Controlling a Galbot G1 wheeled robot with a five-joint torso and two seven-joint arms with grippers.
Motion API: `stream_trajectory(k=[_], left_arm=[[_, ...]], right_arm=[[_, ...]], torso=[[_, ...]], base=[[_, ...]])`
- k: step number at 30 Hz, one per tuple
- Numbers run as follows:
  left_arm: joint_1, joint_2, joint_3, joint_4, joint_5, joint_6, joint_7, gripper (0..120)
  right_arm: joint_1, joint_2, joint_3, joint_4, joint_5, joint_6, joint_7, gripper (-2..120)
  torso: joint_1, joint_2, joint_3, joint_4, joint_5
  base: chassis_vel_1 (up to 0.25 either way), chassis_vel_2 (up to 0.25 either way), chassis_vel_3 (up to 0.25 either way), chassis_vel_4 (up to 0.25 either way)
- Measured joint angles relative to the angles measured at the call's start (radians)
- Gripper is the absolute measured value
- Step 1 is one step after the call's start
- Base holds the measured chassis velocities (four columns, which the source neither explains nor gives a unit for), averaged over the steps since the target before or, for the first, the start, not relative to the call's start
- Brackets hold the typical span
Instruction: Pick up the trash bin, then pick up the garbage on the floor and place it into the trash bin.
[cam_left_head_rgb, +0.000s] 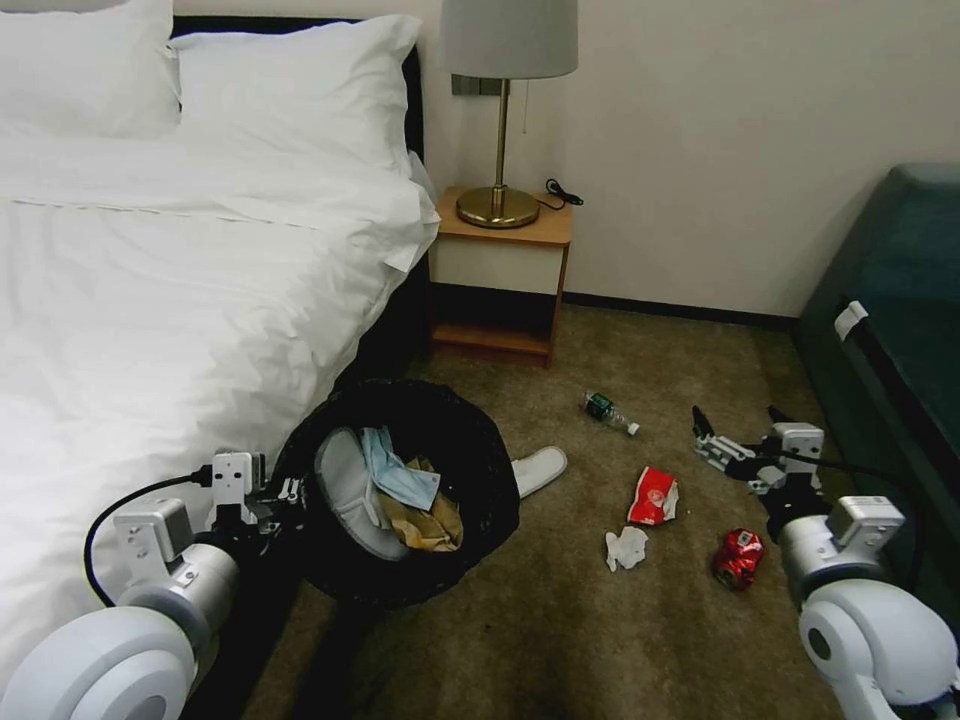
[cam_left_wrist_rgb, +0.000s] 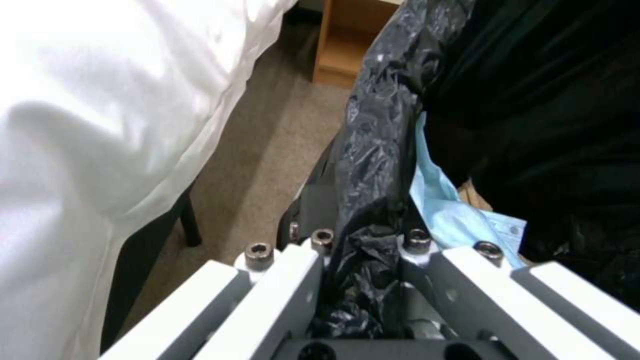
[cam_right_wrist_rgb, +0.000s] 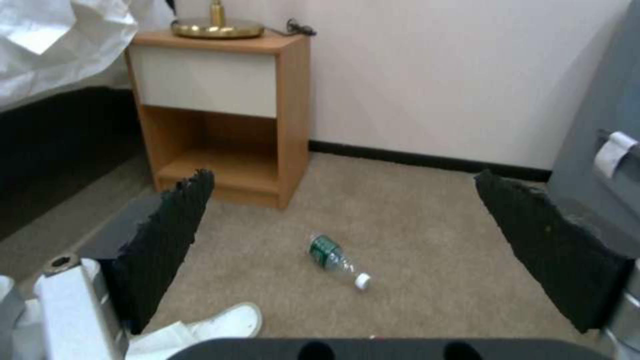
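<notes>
the left hand (cam_left_wrist_rgb: 363, 260) pinched the trash bin (cam_left_head_rgb: 400, 490) rim tight and held it up. the right hand (cam_right_wrist_rgb: 347, 250) hung wide open, holding nothing, to the right of the green bottle (cam_right_wrist_rgb: 337, 259).

- A bedroom, with the look of a hotel room.
- A bed (cam_left_head_rgb: 150, 300) with white sheets and pillows (cam_left_head_rgb: 290, 85).
- A wooden nightstand (cam_left_head_rgb: 500, 280) beside it holds a brass lamp (cam_left_head_rgb: 500, 120).
- Brown carpet (cam_left_head_rgb: 620, 620) and plain walls.

No text can be read; the bottle (cam_right_wrist_rgb: 337, 258) label and the red wrapper (cam_left_head_rgb: 653, 497) print are too small.
</notes>
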Motion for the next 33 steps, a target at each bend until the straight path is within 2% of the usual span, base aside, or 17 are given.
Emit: stream_trajectory(k=[7,33], left_arm=[[0.006,-0.003,-0.005,0.0,0.008,0.0,0.0,2],[0.01,0.002,-0.005,0.0,0.017,0.0,0.0,2]], right_arm=[[0.014,0.007,-0.034,-0.013,-0.003,0.001,0.007,100],[0.009,0.018,-0.02,0.023,-0.001,-0.001,0.026,100]], torso=[[0.0,0.0,0.0,0.0,-0.0001],[0.0,0.0,0.0,-0.0002,-0.0001]], base=[[0.0,0.0,0.0,0.0],[-0.015,-0.013,-0.016,-0.013]])
